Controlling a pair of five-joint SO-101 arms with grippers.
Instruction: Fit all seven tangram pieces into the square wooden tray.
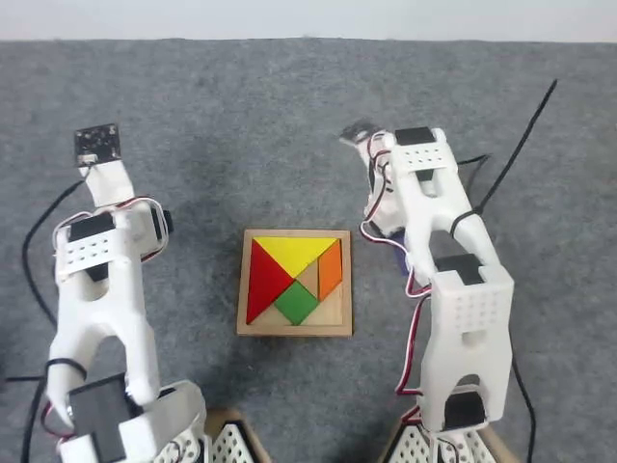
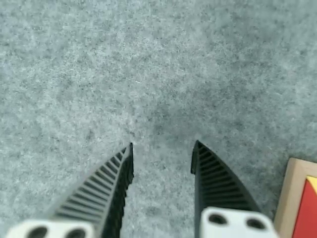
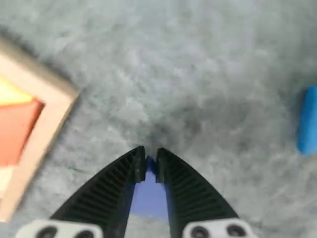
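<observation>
The high view gives me the whole tray (image 1: 294,329): a square of pale wood with a raised rim, holding a red triangle (image 1: 265,280), a yellow triangle (image 1: 294,253), an orange parallelogram (image 1: 331,268) and a green square (image 1: 296,303), all flat and packed edge to edge. The wrist views show me what the arms hide there. My left claw (image 2: 162,145) is released, its ribbed black fingers spread over the table's (image 2: 148,59) fuzzy grey felt with nothing between them, and a tray corner lies near on its right side. My right claw (image 3: 148,151) is clenched on a blue piece (image 3: 147,196), pinched just behind the tips. A second blue piece (image 3: 308,120) lies on the felt a little ahead of that claw, well apart, on the side away from the tray.
</observation>
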